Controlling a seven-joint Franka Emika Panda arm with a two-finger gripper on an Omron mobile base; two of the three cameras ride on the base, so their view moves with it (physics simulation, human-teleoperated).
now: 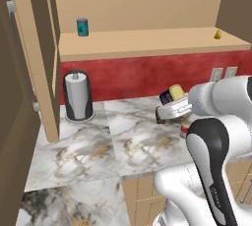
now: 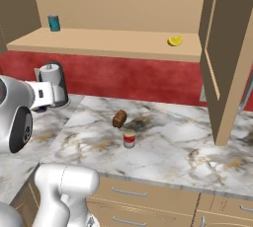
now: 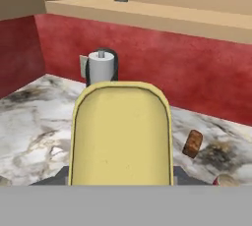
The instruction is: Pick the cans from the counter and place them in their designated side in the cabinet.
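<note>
My end effector [image 1: 170,103] is clamped on the dark blue can [image 1: 173,94], a small smooth boxy tin with rounded corners with a matte yellow label; I hold it raised above the tabletop [image 1: 128,136], and in the hand view its yellow face [image 3: 121,134] stands broad and round-topped between my finger tips. The tabletop is a polished white-grey marble slab with gold-brown veins, over tan wooden drawer fronts [image 2: 148,196]. One red can [image 2: 129,138] with a white band stands upright on the marble, just beside one small brown block [image 2: 119,118] of rough, rounded shape. One paper towel roll [image 1: 78,95] stands in a dark holder against the mottled red wall. The cabinet [image 2: 113,43] is light tan wood with a long flat shelf board and tall door panels. On the shelf stand one teal can [image 2: 54,22] near the left end and one small yellow wedge [image 2: 174,40] well apart toward the right. Count: two task cans, one held, one on the tabletop
</note>
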